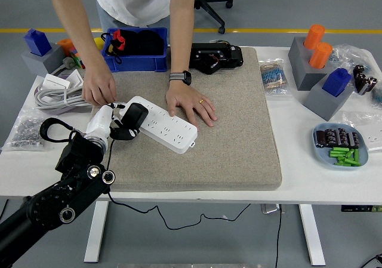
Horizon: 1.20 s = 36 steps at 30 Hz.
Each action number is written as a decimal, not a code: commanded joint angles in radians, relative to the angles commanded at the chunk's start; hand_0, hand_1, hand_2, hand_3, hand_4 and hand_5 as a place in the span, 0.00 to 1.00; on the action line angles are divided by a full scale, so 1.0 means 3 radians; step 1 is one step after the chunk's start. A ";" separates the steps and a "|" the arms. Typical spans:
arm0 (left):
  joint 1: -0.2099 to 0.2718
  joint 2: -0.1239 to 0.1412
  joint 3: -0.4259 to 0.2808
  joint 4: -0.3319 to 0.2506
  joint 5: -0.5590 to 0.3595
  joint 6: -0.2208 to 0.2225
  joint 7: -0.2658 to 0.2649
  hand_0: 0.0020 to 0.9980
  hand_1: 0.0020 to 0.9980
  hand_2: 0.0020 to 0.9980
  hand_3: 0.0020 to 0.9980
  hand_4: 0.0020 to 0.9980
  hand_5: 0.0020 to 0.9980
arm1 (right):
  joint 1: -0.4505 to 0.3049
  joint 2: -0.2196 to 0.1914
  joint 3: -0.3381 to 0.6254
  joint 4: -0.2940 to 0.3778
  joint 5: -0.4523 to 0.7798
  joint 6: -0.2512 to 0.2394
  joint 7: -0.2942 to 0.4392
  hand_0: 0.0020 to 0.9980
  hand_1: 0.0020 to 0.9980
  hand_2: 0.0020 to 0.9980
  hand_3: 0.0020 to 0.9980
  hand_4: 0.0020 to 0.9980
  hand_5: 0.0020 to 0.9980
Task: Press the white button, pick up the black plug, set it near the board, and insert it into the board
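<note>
Left robot hand (pixel 116 125) gripping black plug (pixel 133 114) | board (pixel 160 124) left end | person's hands (pixel 190 104) flanking

Smooth white plastic board (pixel 162 124), coarse felt-like mat (pixel 230 128)

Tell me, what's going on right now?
Left hand gripping black plug at power strip. Right arm out of view. Person's hands steady the strip.

- We're in a robotics lab or test workshop: grey floor crossed by a yellow safety line (pixel 286 30).
- A white height-adjustable table (pixel 298 181) holds a grey work mat (pixel 239 131).
- A blue parts bin (pixel 136 56) and a tray of batteries (pixel 340 144) sit out.
- An office chair base (pixel 210 5) stands behind.
</note>
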 joint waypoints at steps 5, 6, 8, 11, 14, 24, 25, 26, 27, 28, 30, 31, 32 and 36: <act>0.0001 0.0004 -0.0006 -0.0004 0.0008 -0.0017 0.0000 0.54 0.69 0.62 0.79 0.81 0.07 | -0.0001 -0.0003 -0.0009 0.0000 0.0004 -0.0004 0.0005 0.62 0.59 0.58 0.58 0.64 0.37; 0.0002 0.0008 -0.0006 -0.0012 0.0016 -0.0028 0.0000 0.48 0.63 0.58 0.76 0.81 0.07 | -0.0001 -0.0002 -0.0006 0.0000 0.0004 -0.0005 0.0005 0.62 0.59 0.58 0.58 0.64 0.37; 0.0002 0.0016 -0.0008 -0.0025 0.0018 -0.0044 0.0000 0.48 0.63 0.58 0.76 0.81 0.07 | -0.0001 -0.0002 -0.0008 0.0000 0.0006 -0.0005 0.0006 0.62 0.59 0.58 0.58 0.64 0.37; 0.0002 0.0024 -0.0011 -0.0039 0.0013 -0.0082 0.0000 0.48 0.63 0.58 0.76 0.81 0.07 | 0.0001 -0.0001 -0.0003 0.0000 0.0003 -0.0006 0.0006 0.62 0.59 0.58 0.58 0.64 0.37; 0.0009 0.0036 -0.0013 -0.0065 0.0013 -0.0119 0.0000 0.47 0.62 0.57 0.75 0.80 0.07 | 0.0002 -0.0003 -0.0003 0.0000 0.0004 -0.0007 0.0008 0.62 0.59 0.58 0.58 0.64 0.37; 0.0032 0.0060 -0.0024 -0.0092 0.0013 -0.0190 0.0000 0.56 0.69 0.61 0.77 0.80 0.06 | -0.0001 0.0001 -0.0015 0.0000 0.0005 -0.0006 0.0013 0.62 0.59 0.58 0.58 0.64 0.37; 0.0035 0.0061 -0.0025 -0.0093 0.0021 -0.0192 0.0000 0.56 0.69 0.61 0.77 0.80 0.06 | -0.0002 0.0001 -0.0015 0.0000 0.0005 -0.0006 0.0013 0.62 0.59 0.58 0.58 0.64 0.37; 0.0036 0.0063 -0.0028 -0.0094 0.0027 -0.0195 0.0000 0.56 0.69 0.61 0.77 0.80 0.06 | -0.0003 0.0001 -0.0013 0.0000 0.0003 -0.0007 0.0013 0.62 0.59 0.58 0.58 0.64 0.37; 0.0039 0.0065 -0.0030 -0.0097 0.0029 -0.0196 0.0000 0.56 0.69 0.61 0.77 0.80 0.06 | -0.0005 0.0000 -0.0014 0.0000 0.0003 -0.0007 0.0013 0.62 0.59 0.58 0.58 0.64 0.37; 0.0041 0.0066 -0.0032 -0.0102 0.0044 -0.0197 0.0000 0.56 0.69 0.61 0.77 0.80 0.06 | -0.0006 0.0000 -0.0013 0.0000 0.0001 -0.0008 0.0014 0.62 0.59 0.58 0.58 0.64 0.37; 0.0043 0.0070 -0.0039 -0.0111 0.0059 -0.0199 0.0000 0.64 0.76 0.66 0.78 0.80 0.06 | -0.0006 -0.0001 -0.0011 0.0000 -0.0001 -0.0009 0.0015 0.62 0.59 0.58 0.58 0.64 0.37; 0.0043 0.0071 -0.0042 -0.0114 0.0061 -0.0200 0.0000 0.64 0.76 0.66 0.78 0.80 0.06 | -0.0006 -0.0002 -0.0012 0.0000 0.0002 -0.0009 0.0016 0.62 0.59 0.58 0.58 0.64 0.37; 0.0043 0.0073 -0.0041 -0.0115 0.0063 -0.0199 0.0000 0.64 0.76 0.66 0.78 0.80 0.06 | -0.0005 0.0000 -0.0006 0.0000 -0.0001 -0.0010 0.0017 0.62 0.59 0.58 0.58 0.64 0.37; 0.0049 0.0084 -0.0045 -0.0116 0.0072 -0.0205 0.0000 0.61 0.73 0.64 0.78 0.81 0.07 | -0.0003 0.0002 0.0003 0.0000 0.0000 -0.0012 0.0021 0.62 0.59 0.58 0.58 0.64 0.37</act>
